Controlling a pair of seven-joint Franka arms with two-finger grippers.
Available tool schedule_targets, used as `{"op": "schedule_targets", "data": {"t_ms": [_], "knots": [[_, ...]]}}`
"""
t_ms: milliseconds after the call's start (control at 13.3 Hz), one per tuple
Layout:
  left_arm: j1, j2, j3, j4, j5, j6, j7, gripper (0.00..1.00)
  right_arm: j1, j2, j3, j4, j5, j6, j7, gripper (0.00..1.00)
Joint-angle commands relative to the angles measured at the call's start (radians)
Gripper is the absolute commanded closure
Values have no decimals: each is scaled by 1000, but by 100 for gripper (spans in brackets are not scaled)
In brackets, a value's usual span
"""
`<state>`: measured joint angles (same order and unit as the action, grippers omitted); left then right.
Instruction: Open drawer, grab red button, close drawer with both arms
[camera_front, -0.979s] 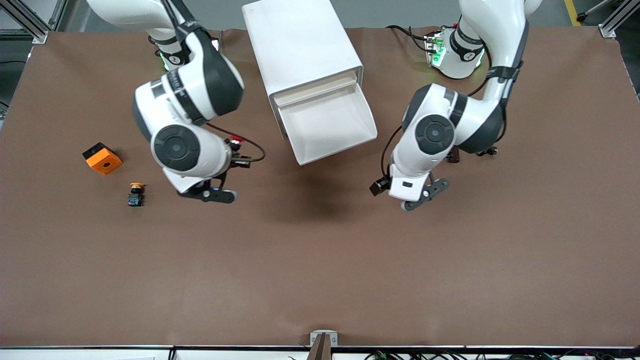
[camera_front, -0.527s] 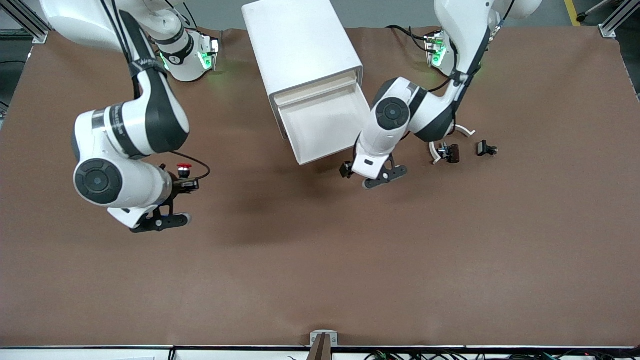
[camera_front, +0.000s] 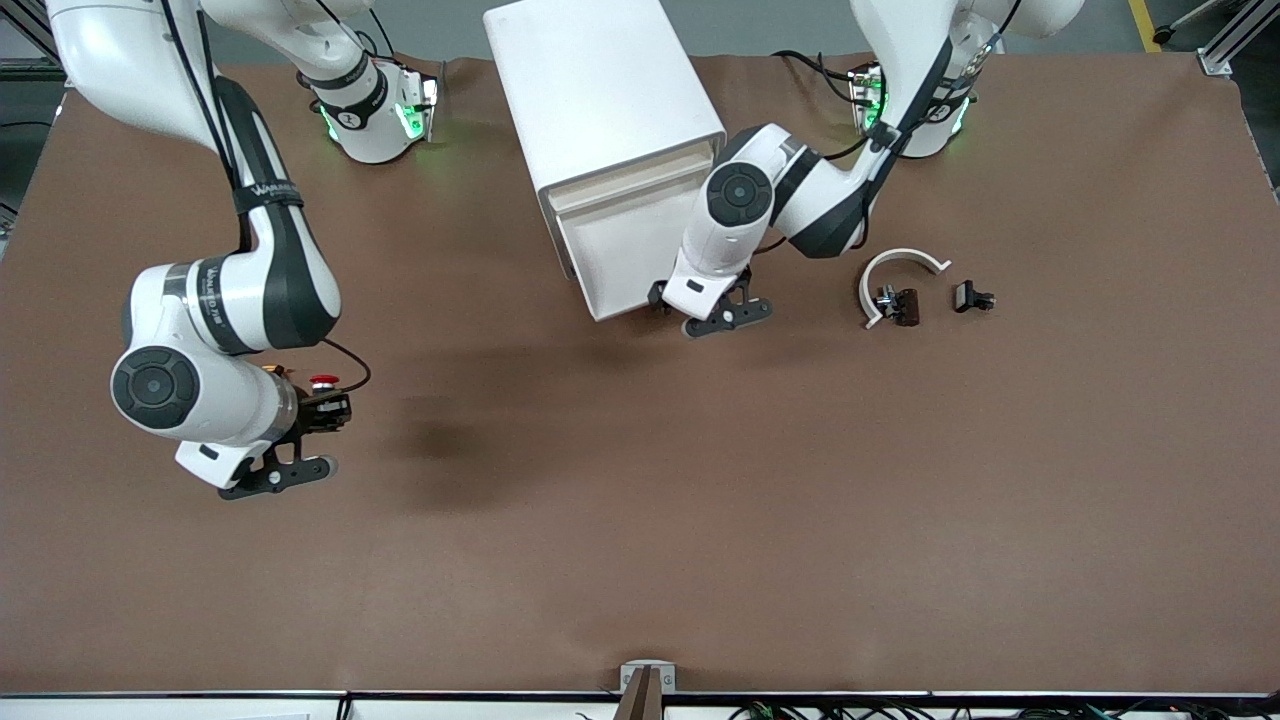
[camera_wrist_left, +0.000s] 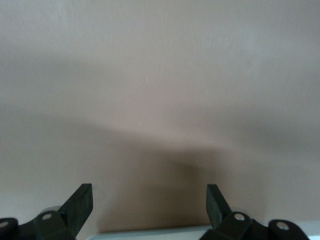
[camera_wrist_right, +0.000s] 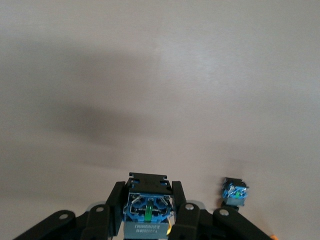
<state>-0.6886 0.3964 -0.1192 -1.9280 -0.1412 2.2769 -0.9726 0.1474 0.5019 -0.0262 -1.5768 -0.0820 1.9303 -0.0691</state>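
Since a moment ago the right arm has swung away toward its own end of the table while the left arm has moved in against the open drawer.

Front view: the right gripper (camera_front: 322, 412) hangs above bare table, jaws pressed onto the button (camera_front: 322, 383), its red cap peeking beside the wrist. The left gripper (camera_front: 715, 312) sits at the front edge of the drawer (camera_front: 625, 250), which stands pulled out from the front of the white cabinet (camera_front: 600, 90) with its tray apparently empty. A white curved piece (camera_front: 897, 268) and two small dark clips (camera_front: 972, 297) lie toward the left arm's end of the table.

Left wrist view: the left gripper's fingers (camera_wrist_left: 80, 202) stand spread wide with nothing between them, only brown table (camera_wrist_left: 160, 75) ahead and a pale edge between them, presumably the drawer front.

Right wrist view: the blue-black body of the button (camera_wrist_right: 147, 210) is pinched between the jaws; a second small button body (camera_wrist_right: 234, 191) lies on the table nearby.

By the look of it, opening and grabbing are done; pushing the drawer shut remains, and the left arm seems placed for it.
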Motion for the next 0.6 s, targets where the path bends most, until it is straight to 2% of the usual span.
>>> {"op": "schedule_targets", "data": {"t_ms": [0, 301, 527], "knots": [[1, -27, -37, -23, 19, -49, -8, 0, -63, -31, 19, -126, -24, 125, -9, 68], [1, -22, -95, -28, 5, -56, -37, 0, -140, -29, 17, -285, -24, 347, -9, 67], [1, -19, -137, -32, -17, -57, -83, 0, -141, -31, -20, -341, -25, 374, -12, 67]]}}
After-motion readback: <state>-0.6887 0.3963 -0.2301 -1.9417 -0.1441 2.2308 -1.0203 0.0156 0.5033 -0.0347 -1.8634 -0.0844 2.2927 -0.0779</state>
